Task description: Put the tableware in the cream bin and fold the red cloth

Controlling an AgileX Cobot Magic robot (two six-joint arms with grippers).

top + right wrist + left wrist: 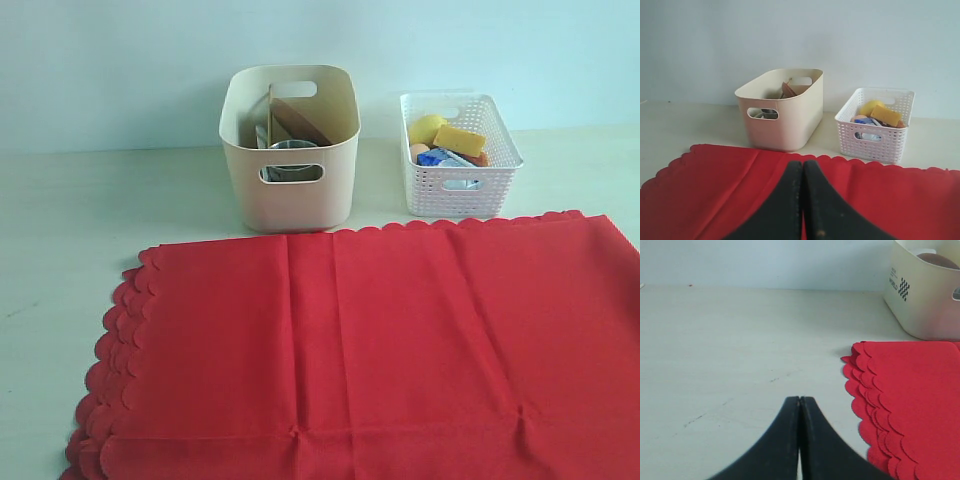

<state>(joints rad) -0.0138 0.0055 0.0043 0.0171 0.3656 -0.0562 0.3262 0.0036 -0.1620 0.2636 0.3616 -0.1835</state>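
The red cloth [370, 340] lies flat on the table in front of both bins, its scalloped left edge stacked in several layers [875, 405]. The cream bin [290, 150] stands behind it and holds tableware: a brown plate [298, 122] on edge and a steel cup [292, 150]. My left gripper [799, 399] is shut and empty over bare table, just left of the cloth's edge. My right gripper [802, 163] is shut and empty above the cloth [715, 185], pointing toward the cream bin [782, 107]. Neither gripper shows in the exterior view.
A white lattice basket [460, 160] with yellow and blue food items stands right of the cream bin. It also appears in the right wrist view as the lattice basket [875, 125]. A pale wall rises behind the table [60, 220].
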